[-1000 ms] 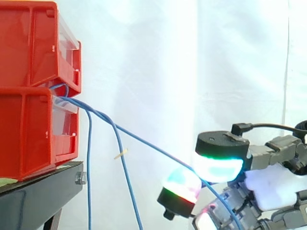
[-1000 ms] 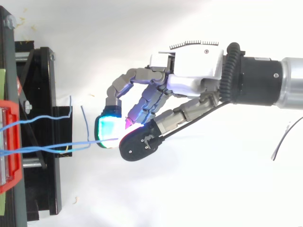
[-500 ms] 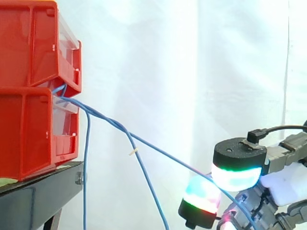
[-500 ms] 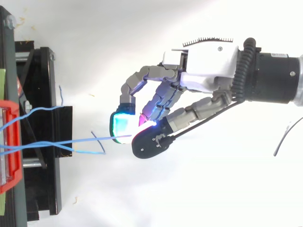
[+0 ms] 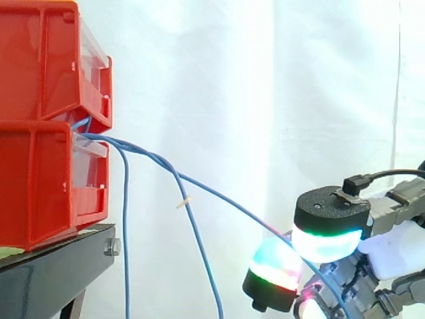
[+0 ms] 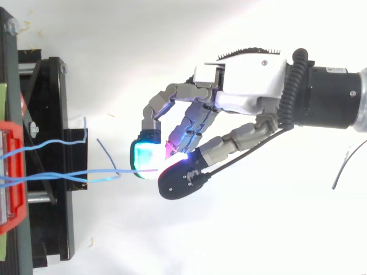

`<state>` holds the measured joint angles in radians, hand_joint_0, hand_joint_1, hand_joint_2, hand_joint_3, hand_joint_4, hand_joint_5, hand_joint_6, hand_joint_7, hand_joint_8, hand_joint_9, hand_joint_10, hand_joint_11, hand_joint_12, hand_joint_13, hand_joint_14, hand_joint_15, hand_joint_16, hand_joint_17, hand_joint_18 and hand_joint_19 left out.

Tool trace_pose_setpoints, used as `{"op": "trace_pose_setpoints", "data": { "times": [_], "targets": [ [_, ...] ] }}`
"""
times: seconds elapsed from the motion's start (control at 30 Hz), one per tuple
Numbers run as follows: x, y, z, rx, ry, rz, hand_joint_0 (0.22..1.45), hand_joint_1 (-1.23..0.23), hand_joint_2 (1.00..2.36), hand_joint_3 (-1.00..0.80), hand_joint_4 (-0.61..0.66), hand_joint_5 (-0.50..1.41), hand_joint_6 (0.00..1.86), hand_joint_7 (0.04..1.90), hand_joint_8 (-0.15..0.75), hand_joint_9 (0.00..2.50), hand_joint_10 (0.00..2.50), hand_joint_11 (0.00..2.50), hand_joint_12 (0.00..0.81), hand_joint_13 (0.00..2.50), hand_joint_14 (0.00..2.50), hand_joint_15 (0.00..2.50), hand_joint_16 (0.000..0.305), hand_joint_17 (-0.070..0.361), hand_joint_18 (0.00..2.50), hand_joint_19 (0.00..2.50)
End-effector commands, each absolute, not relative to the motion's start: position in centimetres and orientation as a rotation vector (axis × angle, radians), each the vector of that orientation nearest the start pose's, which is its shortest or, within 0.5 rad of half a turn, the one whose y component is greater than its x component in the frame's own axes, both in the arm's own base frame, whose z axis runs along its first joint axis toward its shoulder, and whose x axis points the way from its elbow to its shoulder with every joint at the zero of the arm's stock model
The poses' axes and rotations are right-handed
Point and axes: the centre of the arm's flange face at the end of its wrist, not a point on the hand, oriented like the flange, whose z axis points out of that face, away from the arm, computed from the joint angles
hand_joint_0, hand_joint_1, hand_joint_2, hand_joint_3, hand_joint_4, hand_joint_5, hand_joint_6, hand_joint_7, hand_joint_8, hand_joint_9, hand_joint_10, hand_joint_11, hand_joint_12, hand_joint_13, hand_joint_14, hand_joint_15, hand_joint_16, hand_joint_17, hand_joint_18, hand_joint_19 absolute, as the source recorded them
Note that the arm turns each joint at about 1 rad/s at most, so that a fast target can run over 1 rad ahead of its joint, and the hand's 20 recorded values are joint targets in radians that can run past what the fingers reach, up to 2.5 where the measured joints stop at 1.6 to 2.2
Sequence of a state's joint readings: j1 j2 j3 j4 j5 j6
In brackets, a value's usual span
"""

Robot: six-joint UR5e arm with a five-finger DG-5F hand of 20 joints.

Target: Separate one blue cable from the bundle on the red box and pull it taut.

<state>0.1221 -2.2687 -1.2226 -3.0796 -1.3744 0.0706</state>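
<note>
**Blue cable, one strand, pinched and part-drawn**

Item: blue cable (image 5: 226,205). It leaves the bundle (image 5: 83,127) at the gap between the two stacked red bins (image 5: 40,66) and slopes down and away to the hand (image 6: 243,86). It has a slight sag and is not quite taut.

Hold: the fingers are curled, and the cable is nipped between the glowing fingertips (image 6: 146,161) and the thumb, well clear of the bins.

Adjacent: two loose blue strands (image 5: 125,232) hang from the same bundle beside the black stand (image 5: 53,266). Their ends lie near the held strand in the top view.

Hazards, as judged:
- The thin cable may slide out between the smooth pads if the pull is sharp.
- The strands lie together at the bin mouth, so more tension could drag the others along.
- A hard tug could shift the bins on the stand.
</note>
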Motion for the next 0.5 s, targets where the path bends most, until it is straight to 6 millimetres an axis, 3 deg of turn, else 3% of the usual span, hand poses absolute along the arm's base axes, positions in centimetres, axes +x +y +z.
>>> {"op": "trace_pose_setpoints", "data": {
  "times": [0.0,0.47],
  "targets": [
    [72.14,-6.49,23.10,1.464,1.330,1.024,0.61,-0.88,1.01,-0.18,0.04,-0.03,0.89,0.95,0.312,1.06,0.01,0.35,0.405,0.94,0.02,0.45,0.052,0.117,0.64,0.47],
    [72.20,-6.37,23.13,1.461,1.328,1.029,0.61,-0.88,1.01,-0.17,0.04,-0.03,0.89,0.96,0.322,1.12,0.01,0.36,0.399,0.96,0.02,0.47,0.054,0.122,0.64,0.47]
  ]
}}
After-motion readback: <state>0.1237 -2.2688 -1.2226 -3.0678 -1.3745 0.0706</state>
